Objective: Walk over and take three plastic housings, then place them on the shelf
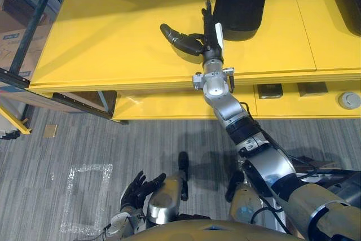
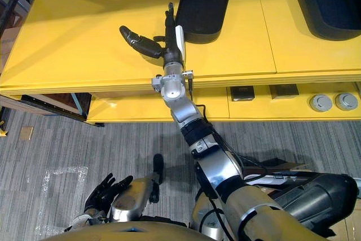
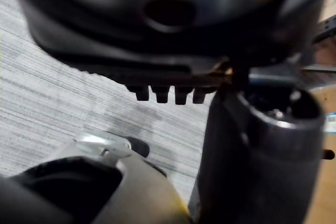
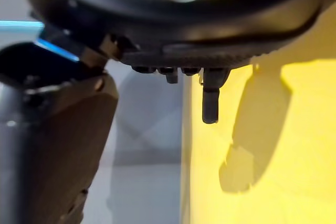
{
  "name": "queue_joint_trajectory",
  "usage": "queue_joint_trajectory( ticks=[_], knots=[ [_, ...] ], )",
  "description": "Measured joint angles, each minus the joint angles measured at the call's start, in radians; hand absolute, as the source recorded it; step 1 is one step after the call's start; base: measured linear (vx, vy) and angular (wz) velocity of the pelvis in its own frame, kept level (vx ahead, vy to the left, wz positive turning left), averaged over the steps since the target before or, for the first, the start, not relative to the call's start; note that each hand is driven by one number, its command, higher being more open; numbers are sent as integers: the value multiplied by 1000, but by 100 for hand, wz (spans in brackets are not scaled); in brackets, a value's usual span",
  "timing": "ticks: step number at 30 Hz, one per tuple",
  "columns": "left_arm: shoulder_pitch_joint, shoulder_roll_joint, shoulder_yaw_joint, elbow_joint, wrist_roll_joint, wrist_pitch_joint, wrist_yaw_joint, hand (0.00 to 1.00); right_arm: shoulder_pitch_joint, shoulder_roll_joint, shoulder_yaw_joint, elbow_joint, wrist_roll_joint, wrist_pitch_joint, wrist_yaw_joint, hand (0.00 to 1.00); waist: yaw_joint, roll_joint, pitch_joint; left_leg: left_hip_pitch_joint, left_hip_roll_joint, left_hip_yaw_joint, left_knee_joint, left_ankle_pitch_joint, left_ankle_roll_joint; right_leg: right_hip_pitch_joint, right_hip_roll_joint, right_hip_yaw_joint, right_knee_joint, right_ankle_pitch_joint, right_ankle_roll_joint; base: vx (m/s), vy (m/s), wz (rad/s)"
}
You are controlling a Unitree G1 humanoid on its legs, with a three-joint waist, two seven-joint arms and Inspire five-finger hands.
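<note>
**Yellow counter carries the housings; right hand open beside one**

Black against the yellow counter (image 1: 113,38), the nearest housing (image 1: 240,4) lies flat near the far edge. A second housing (image 2: 330,1) sits well apart from it, further to the right. Neither is held.

The right hand (image 1: 203,40) reaches out at full stretch over the counter and stops just beside the nearest housing, on its left. Its fingers are spread and straight, the thumb pointing away to the left and the others up along the housing's edge. The white-covered back of the hand is the part closest to the housing. Whether it touches the plastic I cannot tell. The right wrist view shows bare yellow past the fingertips (image 4: 210,106), with nothing between fingers and thumb, so this hand is empty.

The spread looks deliberate. The housing is broad and smooth, so an open hand set alongside it suits either closing round its rim or having let it go flat. The long reach fits the housing's place near the back of the counter, away from the front edge where the arm crosses.

The left hand (image 1: 138,190) hangs low over the grey floor (image 1: 67,145), fingers loose and holding nothing. It seems kept clear of the counter.

By my reading the work sits at the grasp-or-release point of one housing. A slip could push the housing further back, since its smooth shell lies freely on the counter.
</note>
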Motion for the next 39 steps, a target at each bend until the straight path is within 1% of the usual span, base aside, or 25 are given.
queue_joint_trajectory(
  ticks=[4,7,12,16,18,24,34,39],
  knots=[
    [0,1,0,1,0,0,-2,100,1,0,0,4,2,4,0,100,0,-2,2,14,0,7,-1,-1,2,11,0,6,-2,1,1,6,13,-5],
    [0,2,0,2,0,0,-19,100,5,0,0,3,1,7,-1,100,-2,-3,2,17,-1,11,-2,-1,2,11,1,11,-4,2,3,7,14,-5],
    [0,4,-1,2,-1,0,-29,100,9,2,0,3,0,10,-18,100,0,-7,5,28,-1,17,-5,-1,2,17,2,19,-7,4,4,10,14,-4],
    [0,6,-2,3,-2,-1,-37,100,17,3,0,3,-7,6,-27,100,-1,-10,6,33,1,22,-5,-2,3,26,8,23,-25,12,12,7,12,-4],
    [0,9,-5,4,-19,-1,-41,100,19,5,-4,3,-36,6,-27,100,-1,-14,9,33,2,23,-6,-2,3,32,11,23,-36,17,14,0,0,0],
    [-4,21,-6,4,-22,-1,-60,100,19,10,-12,1,-37,4,-28,100,-1,-30,11,33,2,27,-7,-2,3,33,11,24,-41,20,15,0,0,0],
    [-4,23,-9,4,-22,-1,-59,100,19,10,-13,1,-37,9,-32,100,-1,-31,11,33,3,29,-10,0,5,37,14,24,-54,30,15,0,0,0],
    [-6,30,-15,4,-23,-1,-61,100,19,11,-22,1,-38,12,-50,100,0,-38,8,35,0,31,-23,5,12,38,14,23,-64,38,19,0,0,0]
  ],
)
